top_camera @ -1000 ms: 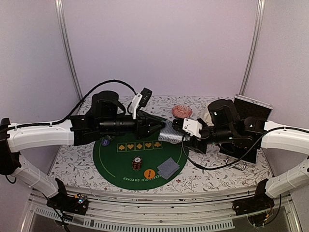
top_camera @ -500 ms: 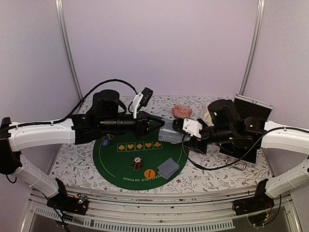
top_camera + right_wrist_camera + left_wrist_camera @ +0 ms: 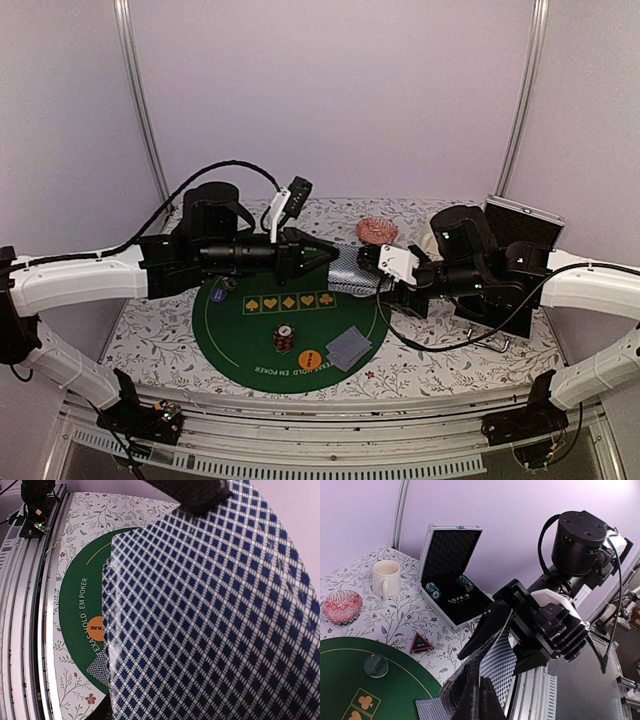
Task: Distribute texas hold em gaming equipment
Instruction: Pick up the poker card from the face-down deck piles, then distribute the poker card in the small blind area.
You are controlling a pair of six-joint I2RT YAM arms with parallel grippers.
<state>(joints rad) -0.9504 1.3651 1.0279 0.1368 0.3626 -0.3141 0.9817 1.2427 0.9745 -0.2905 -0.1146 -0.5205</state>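
Observation:
My right gripper [image 3: 368, 262] is shut on a deck of grey-blue-backed playing cards [image 3: 350, 268], held above the far right edge of the green mat [image 3: 240, 330]. The deck fills the right wrist view [image 3: 210, 610] and hides the jaws there. My left gripper [image 3: 328, 248] meets the deck from the left. In the left wrist view its fingers [image 3: 481, 700] are pinched on the edge of one card [image 3: 502, 662] that still reaches into the deck. A chip stack [image 3: 284, 338], an orange button [image 3: 310, 357], a few dealt cards [image 3: 349, 346] and a blue button [image 3: 219, 294] lie on the mat.
A black-and-red triangular marker [image 3: 420, 642] and a pale-green button [image 3: 375, 665] lie near the mat's far edge. An open metal case [image 3: 452, 575] with chip stacks [image 3: 433, 589], a cream mug [image 3: 386, 579] and a pink-patterned bowl [image 3: 342, 606] stand behind.
My left gripper has closed in on the deck, then drawn slightly up and to the left with a card's edge in it. The right arm has held still.

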